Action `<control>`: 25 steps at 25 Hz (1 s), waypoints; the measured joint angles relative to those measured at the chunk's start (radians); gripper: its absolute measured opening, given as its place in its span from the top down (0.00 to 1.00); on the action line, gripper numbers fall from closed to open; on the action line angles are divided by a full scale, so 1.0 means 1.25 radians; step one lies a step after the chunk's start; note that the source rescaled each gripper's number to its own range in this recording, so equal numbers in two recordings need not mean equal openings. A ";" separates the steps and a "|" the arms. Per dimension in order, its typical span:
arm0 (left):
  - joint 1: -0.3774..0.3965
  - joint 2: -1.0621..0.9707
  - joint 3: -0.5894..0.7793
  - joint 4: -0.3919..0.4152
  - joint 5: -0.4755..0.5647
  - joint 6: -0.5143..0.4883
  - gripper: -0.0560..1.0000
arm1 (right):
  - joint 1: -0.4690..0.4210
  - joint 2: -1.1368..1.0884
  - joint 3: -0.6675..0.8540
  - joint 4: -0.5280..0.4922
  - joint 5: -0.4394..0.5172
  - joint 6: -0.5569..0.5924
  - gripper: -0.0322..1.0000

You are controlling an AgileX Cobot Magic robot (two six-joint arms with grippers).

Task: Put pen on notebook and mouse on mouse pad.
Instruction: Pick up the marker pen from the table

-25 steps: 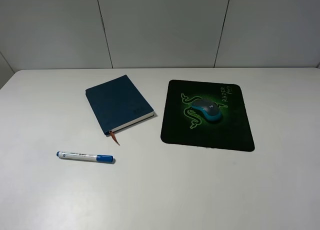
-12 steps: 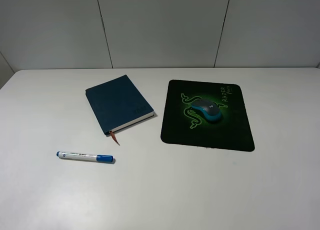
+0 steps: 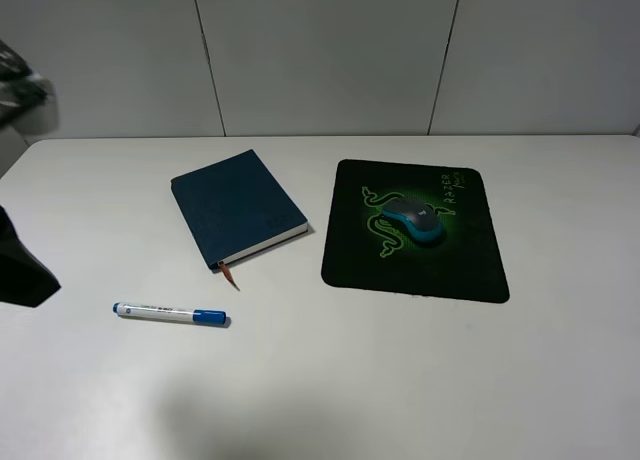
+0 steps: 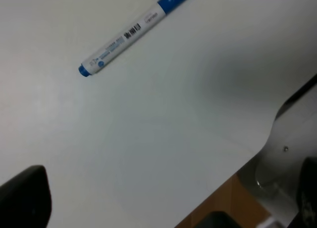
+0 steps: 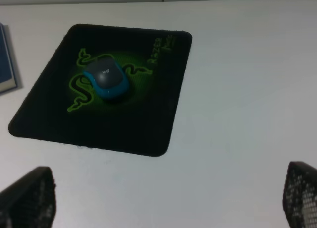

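The white pen (image 3: 170, 313) with its blue cap lies on the table in front of the navy notebook (image 3: 238, 208), apart from it. The grey and teal mouse (image 3: 412, 220) sits on the black mouse pad (image 3: 440, 270), over the green logo. A dark part of my left arm (image 3: 22, 272) shows at the left edge, left of the pen. The left wrist view looks down on the pen (image 4: 131, 32); my left gripper (image 4: 163, 208) is open and holds nothing. My right gripper (image 5: 163, 208) is open above the table, short of the mouse (image 5: 106, 79) and mouse pad (image 5: 148, 119).
The white table (image 3: 560, 380) ends at a grey panelled wall behind. Its near edge (image 4: 218, 183) and part of the robot's base (image 4: 287, 153) show in the left wrist view. A corner of the notebook (image 5: 5, 59) shows in the right wrist view.
My left arm has come into the exterior view at the left edge, and a shadow has spread over the front of the table. Pen, notebook, mouse and pad have not moved.
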 joint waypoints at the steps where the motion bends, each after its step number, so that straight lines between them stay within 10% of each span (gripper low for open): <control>1: -0.012 0.028 0.000 0.011 -0.001 0.004 0.01 | 0.000 0.000 0.000 0.000 0.000 0.000 0.00; 25: -0.052 0.475 -0.002 0.076 -0.292 0.180 0.01 | 0.000 0.000 0.000 0.000 0.000 0.000 0.00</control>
